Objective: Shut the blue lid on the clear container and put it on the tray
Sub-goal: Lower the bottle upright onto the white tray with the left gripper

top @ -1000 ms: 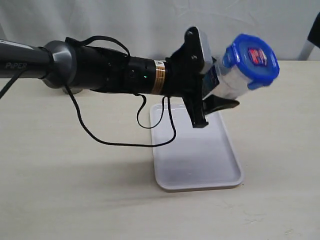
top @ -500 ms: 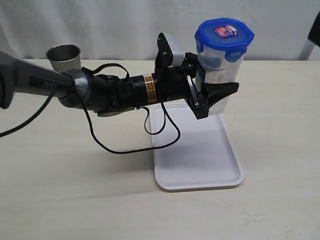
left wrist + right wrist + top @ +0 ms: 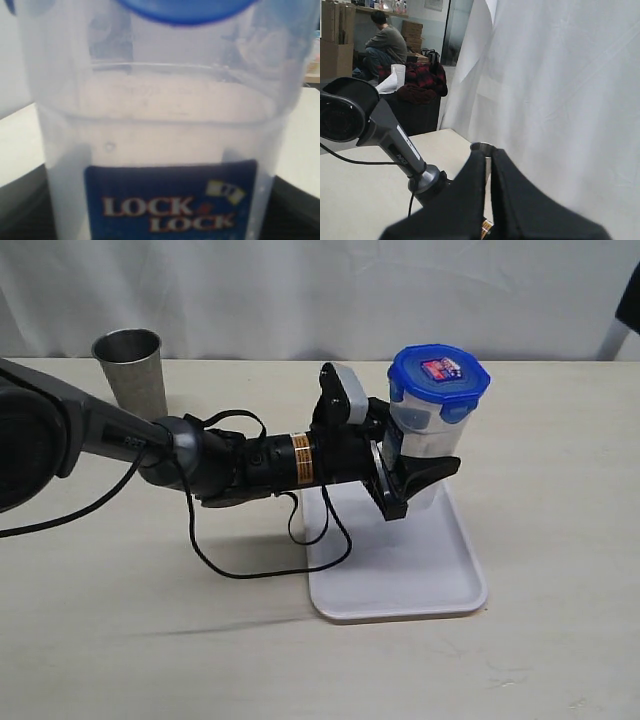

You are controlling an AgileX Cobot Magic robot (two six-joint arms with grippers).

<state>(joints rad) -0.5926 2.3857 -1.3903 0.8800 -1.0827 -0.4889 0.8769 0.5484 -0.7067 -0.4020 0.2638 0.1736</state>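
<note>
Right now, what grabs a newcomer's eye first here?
The clear container, blue lid on top, stands out: upright in the left end effector at the white tray's far end. A steel cup stands at the table's back left.

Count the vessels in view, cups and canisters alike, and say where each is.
2. The steel cup stands far left on the table. The clear container, blue lid on, is upright in the left claw at the far end of the tray. None seems hidden.
</note>
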